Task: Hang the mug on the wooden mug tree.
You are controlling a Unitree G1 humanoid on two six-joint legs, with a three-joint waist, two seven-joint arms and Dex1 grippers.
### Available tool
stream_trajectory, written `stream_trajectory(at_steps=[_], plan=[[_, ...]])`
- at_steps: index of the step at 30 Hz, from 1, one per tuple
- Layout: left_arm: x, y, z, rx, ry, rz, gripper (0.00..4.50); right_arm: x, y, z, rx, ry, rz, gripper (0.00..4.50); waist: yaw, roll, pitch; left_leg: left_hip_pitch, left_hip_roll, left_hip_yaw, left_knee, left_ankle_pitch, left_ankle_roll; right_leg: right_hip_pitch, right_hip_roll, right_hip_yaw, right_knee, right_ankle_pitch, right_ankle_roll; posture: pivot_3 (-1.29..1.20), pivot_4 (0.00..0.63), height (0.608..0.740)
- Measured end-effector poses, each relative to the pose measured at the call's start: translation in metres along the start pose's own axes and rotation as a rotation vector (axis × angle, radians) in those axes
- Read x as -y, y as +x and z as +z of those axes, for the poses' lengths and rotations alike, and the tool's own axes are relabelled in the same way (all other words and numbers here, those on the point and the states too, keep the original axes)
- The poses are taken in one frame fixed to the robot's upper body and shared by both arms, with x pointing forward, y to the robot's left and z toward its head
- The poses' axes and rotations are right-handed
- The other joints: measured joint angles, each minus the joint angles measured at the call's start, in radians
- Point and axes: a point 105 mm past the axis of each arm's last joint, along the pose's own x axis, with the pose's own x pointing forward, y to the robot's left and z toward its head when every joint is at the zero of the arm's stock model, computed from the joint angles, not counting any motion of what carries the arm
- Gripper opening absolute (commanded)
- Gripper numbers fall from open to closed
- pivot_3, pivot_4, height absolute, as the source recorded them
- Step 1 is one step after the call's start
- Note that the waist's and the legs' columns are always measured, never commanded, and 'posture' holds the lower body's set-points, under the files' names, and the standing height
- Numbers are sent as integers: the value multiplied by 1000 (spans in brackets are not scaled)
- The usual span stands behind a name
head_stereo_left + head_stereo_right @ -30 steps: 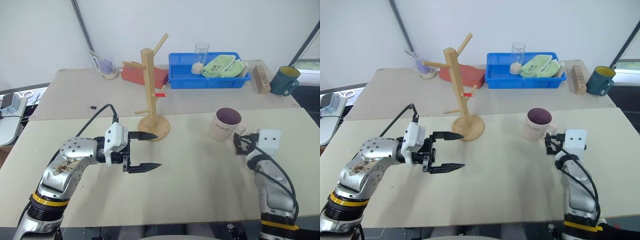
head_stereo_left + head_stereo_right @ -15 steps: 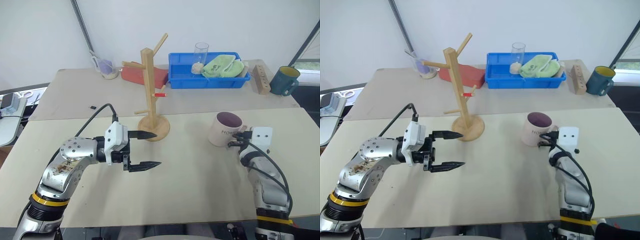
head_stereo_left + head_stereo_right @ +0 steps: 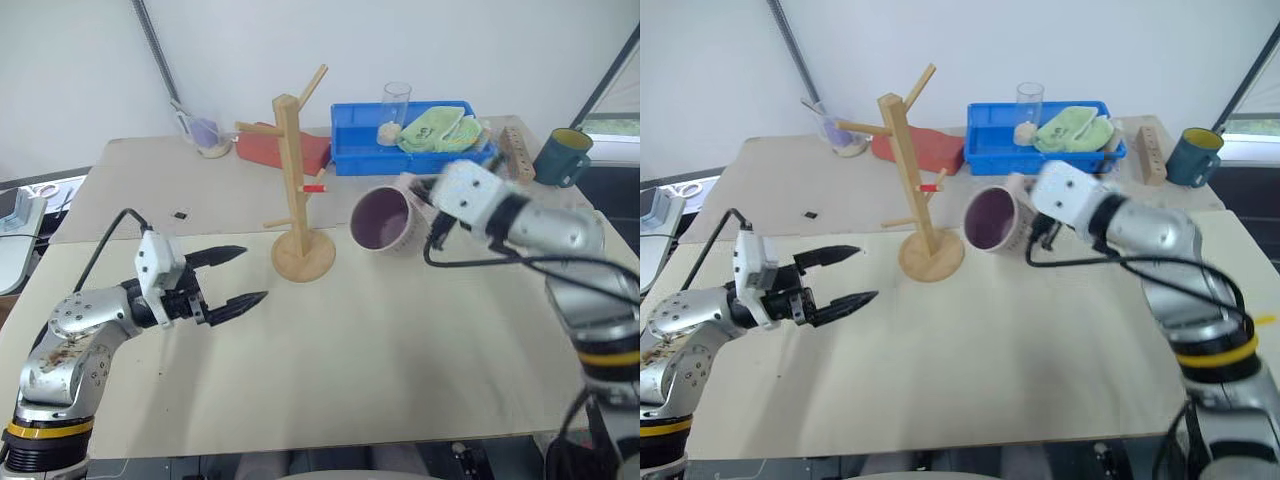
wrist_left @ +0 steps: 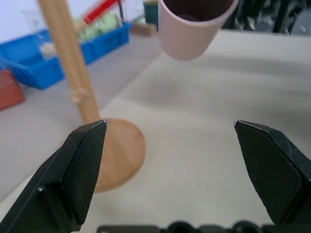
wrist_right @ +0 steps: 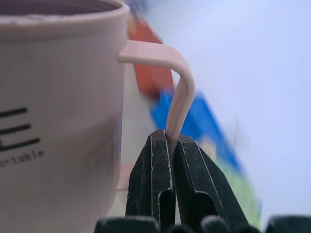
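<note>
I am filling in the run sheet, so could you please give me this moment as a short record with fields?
mug: pale pink mug off the table, tilted, purple inside facing upward
grip: right gripper shut on the mug's handle
target: wooden mug tree upright on the table, nothing hanging on its pegs
mug and tree: apart, mug just to the right of the post
left gripper: open, holding nothing, well above the table, left of the tree's base
behind: blue bin, dark teal mug
</note>
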Motion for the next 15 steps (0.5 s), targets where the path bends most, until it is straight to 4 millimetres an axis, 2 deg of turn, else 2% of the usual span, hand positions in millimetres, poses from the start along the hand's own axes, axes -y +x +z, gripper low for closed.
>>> stream_trajectory(at_steps=[6, 15], plan=[[2, -2, 8, 5, -9, -11, 4500, -8, 31, 17, 51, -126, 200, 8, 6, 1, -1, 0, 0, 1, -1, 5, 8, 0, 1, 1, 1, 0, 0, 0, 150, 727], [3, 2, 15, 18, 0, -5, 4500, 1, 51, 29, 99, -189, 222, 8, 12, 3, -2, 2, 3, 0, -3, 5, 8, -1, 5, 2, 3, 1, -1, 0, 150, 727]])
